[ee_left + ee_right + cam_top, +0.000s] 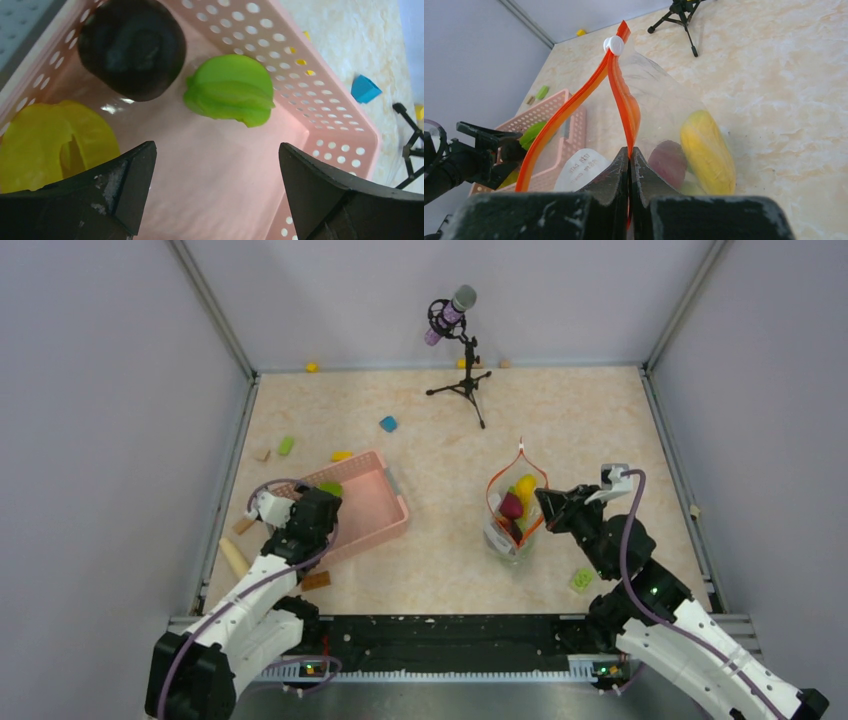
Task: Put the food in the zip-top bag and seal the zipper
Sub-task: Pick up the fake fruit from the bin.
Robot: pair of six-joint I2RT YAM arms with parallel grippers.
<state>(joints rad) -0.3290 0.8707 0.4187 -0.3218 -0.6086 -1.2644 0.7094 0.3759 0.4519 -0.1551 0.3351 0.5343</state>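
The clear zip-top bag (514,512) stands mid-table with its mouth held open. My right gripper (544,499) (630,150) is shut on the orange-red zipper (620,95) at the near rim. The white slider (614,45) sits at the far end. Inside the bag lie a yellow piece (706,150) and a maroon piece (668,161). My left gripper (322,502) (217,165) hangs open over the pink basket (375,502). In that basket rest a dark brown round piece (132,45), a bright green piece (230,90) and a yellow piece (50,142). Nothing is between the left fingers.
A microphone on a tripod (460,360) stands at the back. Small blocks lie scattered: blue (388,423), green (286,445), yellow (341,455), light green (581,579) near the right arm. Grey walls enclose the table on three sides.
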